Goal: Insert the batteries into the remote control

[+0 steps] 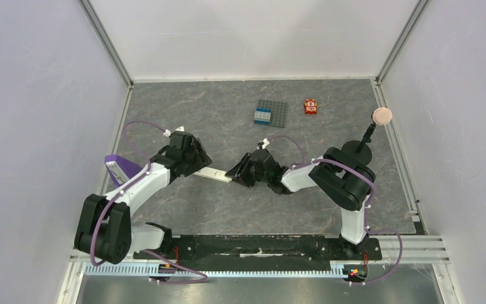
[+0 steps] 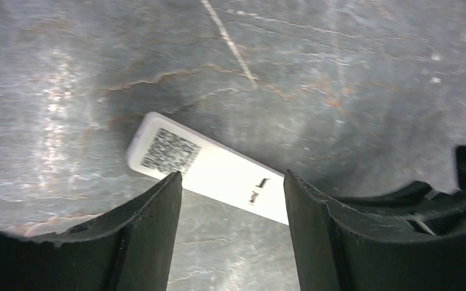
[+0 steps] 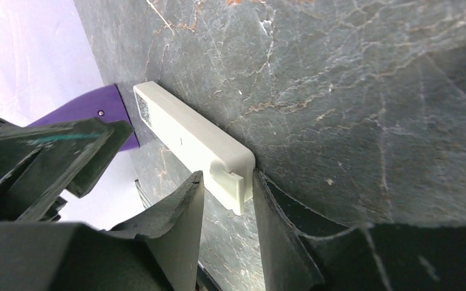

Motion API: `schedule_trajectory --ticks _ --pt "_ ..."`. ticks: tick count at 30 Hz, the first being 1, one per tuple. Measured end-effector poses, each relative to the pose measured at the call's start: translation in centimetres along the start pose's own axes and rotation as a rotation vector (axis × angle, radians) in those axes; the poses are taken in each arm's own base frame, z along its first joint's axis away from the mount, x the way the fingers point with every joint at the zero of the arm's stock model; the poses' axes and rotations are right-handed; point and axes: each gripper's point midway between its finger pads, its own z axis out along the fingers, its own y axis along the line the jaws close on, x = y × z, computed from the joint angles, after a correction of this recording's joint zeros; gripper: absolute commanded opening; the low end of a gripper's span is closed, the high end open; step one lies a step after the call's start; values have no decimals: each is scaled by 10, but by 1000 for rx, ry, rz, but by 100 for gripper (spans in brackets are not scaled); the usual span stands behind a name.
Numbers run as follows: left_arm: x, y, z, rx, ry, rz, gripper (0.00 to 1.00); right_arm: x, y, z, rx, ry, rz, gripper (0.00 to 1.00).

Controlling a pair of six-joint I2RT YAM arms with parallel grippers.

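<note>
The remote control [image 1: 214, 173] lies flat on the grey table between my two grippers, a slim white bar with its back up. In the left wrist view it [image 2: 218, 168] shows a code label near its far end. My left gripper [image 2: 232, 176] is open and hovers over that end, touching nothing. My right gripper [image 3: 229, 173] straddles the other end of the remote [image 3: 182, 130], where the flat white cover plate [image 3: 230, 188] sticks out. The right finger touches it and a thin gap shows at the left finger. The batteries are out of view.
A purple object [image 1: 117, 166] lies by the left wall behind my left arm. A grey brick plate [image 1: 271, 113] and a small red toy [image 1: 311, 107] sit at the back. A pink disc on a black stand [image 1: 381, 115] stands at the right edge.
</note>
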Motion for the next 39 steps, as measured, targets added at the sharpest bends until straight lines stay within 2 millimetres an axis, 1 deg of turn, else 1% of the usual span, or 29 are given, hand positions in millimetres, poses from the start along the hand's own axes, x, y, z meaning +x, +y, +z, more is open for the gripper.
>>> schedule_trajectory --ticks 3,5,7,13,19,26,34,39 --pt "0 18 9 -90 -10 12 74 -2 2 1 4 -6 -23 41" --pt "3 29 14 -142 -6 19 75 -3 3 2 8 -13 -36 41" --pt "-3 31 16 -154 -33 24 75 -3 3 3 10 -17 -46 41" --pt "-7 35 18 -170 -63 36 74 -3 4 4 13 -22 -68 40" --pt "3 46 19 -201 -35 53 74 -6 4 6 15 -35 -101 34" --pt "5 50 17 -214 -24 71 74 -10 4 10 16 -42 -167 30" --pt "4 55 14 -238 -29 91 73 -18 4 14 10 -52 -258 30" --pt "6 53 14 -226 -20 90 70 -21 5 15 -5 -59 -337 31"
